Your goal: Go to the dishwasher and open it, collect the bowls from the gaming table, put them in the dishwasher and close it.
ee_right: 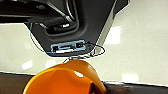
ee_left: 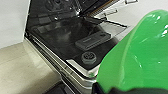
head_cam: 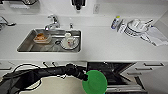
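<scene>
The dishwasher (head_cam: 112, 68) stands open under the counter, its door (ee_left: 62, 40) folded down and its inside dark. My left gripper (head_cam: 85, 77) is shut on the rim of the large lime-green bowl (head_cam: 95, 82), which hangs above the lowered door, near its left side. In the left wrist view the green bowl (ee_left: 140, 55) is close over the door's inner panel. The small orange bowl (ee_right: 65, 80) is up close in the right wrist view, with my right gripper (ee_right: 96, 88) shut on its rim, above pale floor. The gaming table is out of view.
A steel sink (head_cam: 25, 47) in the white counter holds a food container (head_cam: 41, 37), a plate and a cup (head_cam: 68, 40). A faucet (head_cam: 52, 22), a bottle (head_cam: 115, 22) and stacked dishes (head_cam: 136, 27) stand behind. White drawers with black handles (head_cam: 152, 65) flank the dishwasher.
</scene>
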